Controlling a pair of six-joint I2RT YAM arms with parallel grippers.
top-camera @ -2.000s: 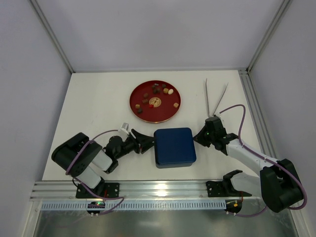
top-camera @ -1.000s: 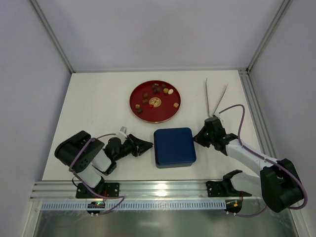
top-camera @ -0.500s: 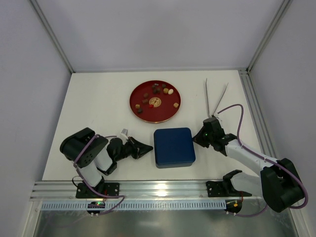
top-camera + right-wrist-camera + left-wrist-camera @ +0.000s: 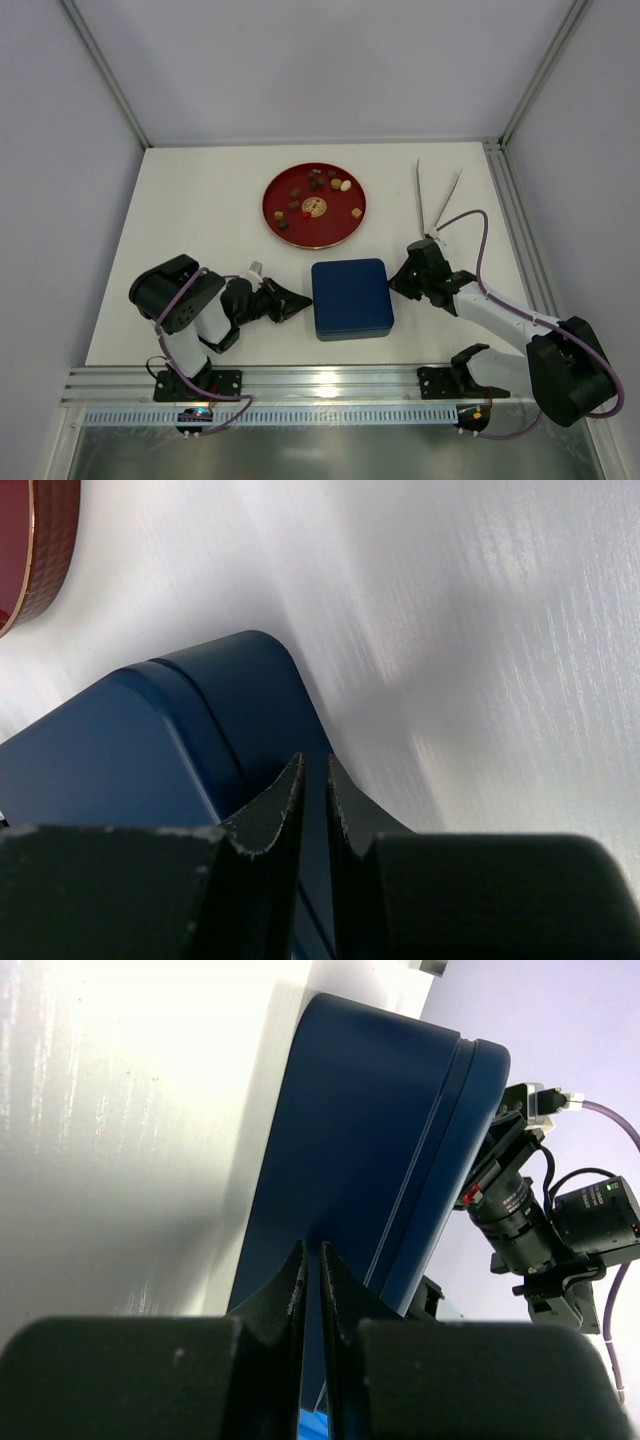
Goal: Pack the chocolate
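Closed blue box (image 4: 353, 298), chocolate (image 4: 315, 183) on red plate (image 4: 340, 232) behind, tongs (image 4: 420, 200) far right

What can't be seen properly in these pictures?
- Inside the blue box: it is closed, in every view.
- The chocolates: too small in the top view to count; the right wrist view's edge cuts off the red plate.
- Whether the left gripper touches the box: its fingers block the wrist view.

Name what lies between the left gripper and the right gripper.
The dark-blue box lies between the left gripper and the right gripper, one at each side of it. The top external view shows this.
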